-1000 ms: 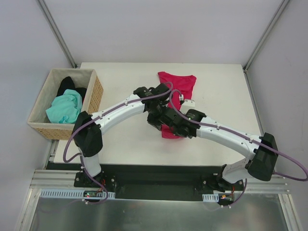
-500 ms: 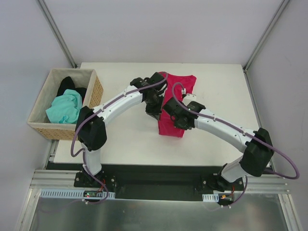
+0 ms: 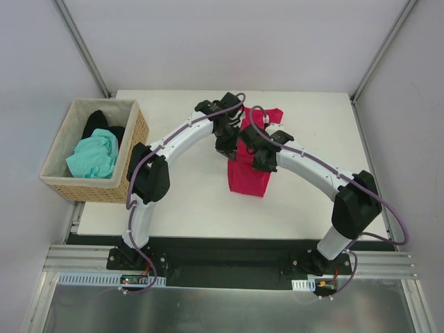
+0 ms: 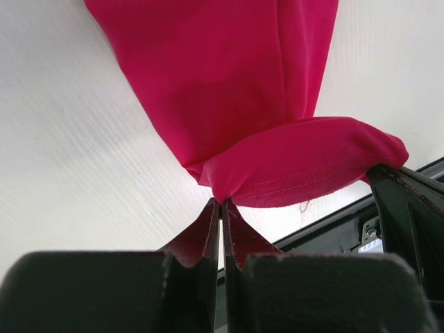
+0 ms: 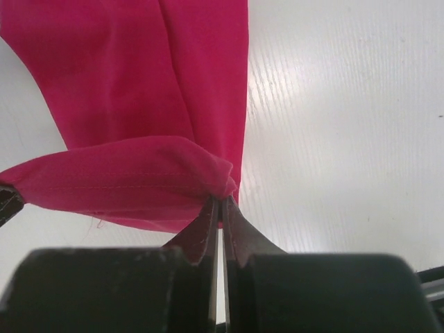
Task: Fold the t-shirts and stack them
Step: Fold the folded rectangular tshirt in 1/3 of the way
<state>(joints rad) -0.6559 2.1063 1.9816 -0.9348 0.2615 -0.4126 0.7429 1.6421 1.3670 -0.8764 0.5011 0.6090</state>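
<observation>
A crimson t-shirt (image 3: 248,177) lies as a long narrow strip on the white table, its near end lifted and carried over the rest. My left gripper (image 4: 221,202) is shut on one corner of that lifted hem (image 4: 305,163). My right gripper (image 5: 220,199) is shut on the other corner of the same hem (image 5: 125,173). Both grippers hang close together above the shirt's middle, the left gripper (image 3: 227,147) and the right gripper (image 3: 251,149) side by side. A mint-green t-shirt (image 3: 94,156) and a black t-shirt (image 3: 96,123) lie bunched in the basket.
The tan wicker basket (image 3: 133,142) stands at the table's left edge, beside the left arm. The white table (image 3: 319,139) has grey walls behind and at both sides. A black rail (image 3: 229,253) runs along the near edge.
Both grippers have moved away from the near edge toward the back, carrying the crimson shirt's hem with them. The fold has travelled up over the shirt's middle.
</observation>
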